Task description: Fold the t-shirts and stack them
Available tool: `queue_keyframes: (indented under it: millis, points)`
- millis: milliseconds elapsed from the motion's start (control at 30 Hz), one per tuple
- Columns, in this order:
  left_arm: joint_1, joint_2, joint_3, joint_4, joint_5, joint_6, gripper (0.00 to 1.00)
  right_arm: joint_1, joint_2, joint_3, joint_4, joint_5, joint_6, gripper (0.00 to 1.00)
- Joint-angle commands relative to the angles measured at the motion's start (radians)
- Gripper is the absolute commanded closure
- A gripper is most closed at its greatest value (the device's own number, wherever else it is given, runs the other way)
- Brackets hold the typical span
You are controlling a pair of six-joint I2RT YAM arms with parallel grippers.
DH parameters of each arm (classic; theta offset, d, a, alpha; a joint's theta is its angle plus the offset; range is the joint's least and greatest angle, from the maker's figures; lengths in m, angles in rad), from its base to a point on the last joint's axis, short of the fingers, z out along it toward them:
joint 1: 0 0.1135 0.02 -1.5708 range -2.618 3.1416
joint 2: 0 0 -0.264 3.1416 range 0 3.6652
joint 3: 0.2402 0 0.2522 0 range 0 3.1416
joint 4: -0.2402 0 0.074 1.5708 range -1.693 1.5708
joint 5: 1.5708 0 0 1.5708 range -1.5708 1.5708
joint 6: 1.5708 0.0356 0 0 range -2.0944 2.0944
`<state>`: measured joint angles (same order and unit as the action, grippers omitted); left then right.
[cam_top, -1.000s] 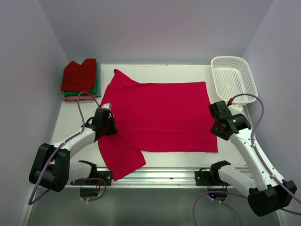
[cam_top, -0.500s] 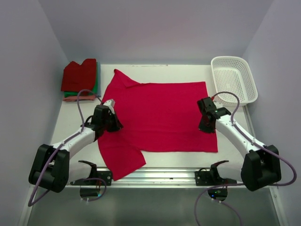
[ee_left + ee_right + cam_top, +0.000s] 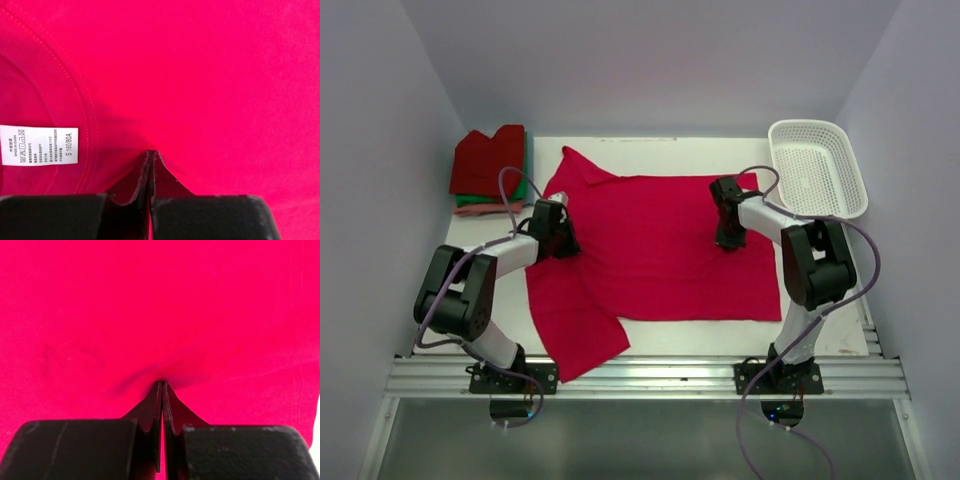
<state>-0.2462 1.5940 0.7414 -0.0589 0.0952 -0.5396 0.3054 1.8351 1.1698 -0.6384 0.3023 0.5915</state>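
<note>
A crimson-pink t-shirt (image 3: 660, 250) lies spread flat on the white table (image 3: 670, 150), one sleeve hanging toward the near edge. My left gripper (image 3: 563, 245) rests on the shirt's left side near the collar. It is shut, its tips (image 3: 151, 152) pressing on the cloth beside the white care label (image 3: 39, 144). On the shirt's right side my right gripper (image 3: 724, 238) is also shut, and the fabric gathers at its tips (image 3: 162, 382). A stack of folded t-shirts (image 3: 490, 165), dark red over green and salmon, sits at the far left.
A white lattice basket (image 3: 860, 190) stands at the far right corner, close to the right arm's cable. A metal rail (image 3: 640, 375) runs along the near table edge. Grey walls close in both sides.
The right arm swung in from the right edge onto the shirt and its jaws closed on the cloth. The left gripper, shut throughout, shifted up toward the collar.
</note>
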Motion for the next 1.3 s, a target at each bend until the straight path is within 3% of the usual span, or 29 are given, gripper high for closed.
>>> queue_keyframes:
  millis: [0, 233, 433, 567, 667, 700, 800, 833, 867, 1033, 1100, 1267]
  points:
    - [0.025, 0.069, 0.049, 0.027, -0.042, 0.009, 1.00, -0.006, 0.078, 0.060, 0.058, -0.020, -0.028, 1.00]
    - [0.076, 0.220, 0.136, 0.042, -0.011, 0.004, 1.00, -0.028, 0.219, 0.188, 0.057, -0.008, -0.050, 1.00]
    - [0.107, 0.346, 0.311, 0.040, 0.040, 0.033, 1.00, -0.048, 0.331, 0.358, 0.049, -0.014, -0.074, 1.00]
    - [0.125, 0.374, 0.392, 0.093, 0.100, 0.049, 1.00, -0.049, 0.337, 0.430, 0.100, -0.035, -0.104, 1.00]
    - [0.124, 0.316, 0.417, 0.070, 0.139, 0.073, 1.00, -0.049, 0.255, 0.385, 0.129, -0.052, -0.124, 1.00]
    - [0.122, 0.284, 0.408, 0.071, 0.146, 0.076, 1.00, -0.049, 0.213, 0.346, 0.191, -0.058, -0.130, 0.98]
    - [0.098, 0.114, 0.351, 0.062, 0.114, 0.101, 1.00, -0.049, 0.032, 0.184, 0.307, -0.080, -0.144, 0.54]
    - [0.076, 0.025, 0.328, 0.027, 0.103, 0.121, 0.89, -0.049, -0.015, 0.151, 0.319, -0.084, -0.145, 0.35]
    - [0.067, -0.020, 0.316, -0.014, 0.094, 0.128, 0.84, -0.048, -0.087, 0.102, 0.327, -0.088, -0.153, 0.29]
    - [0.032, -0.232, 0.239, -0.206, 0.034, 0.136, 0.65, -0.040, -0.278, -0.022, 0.267, -0.083, -0.147, 0.24]
    - [0.028, -0.236, 0.198, -0.330, 0.035, 0.130, 0.68, -0.037, -0.348, -0.053, 0.226, -0.078, -0.137, 0.24]
    - [-0.021, -0.252, 0.029, -0.459, -0.041, 0.081, 0.72, -0.035, -0.465, -0.150, 0.175, -0.078, -0.116, 0.24]
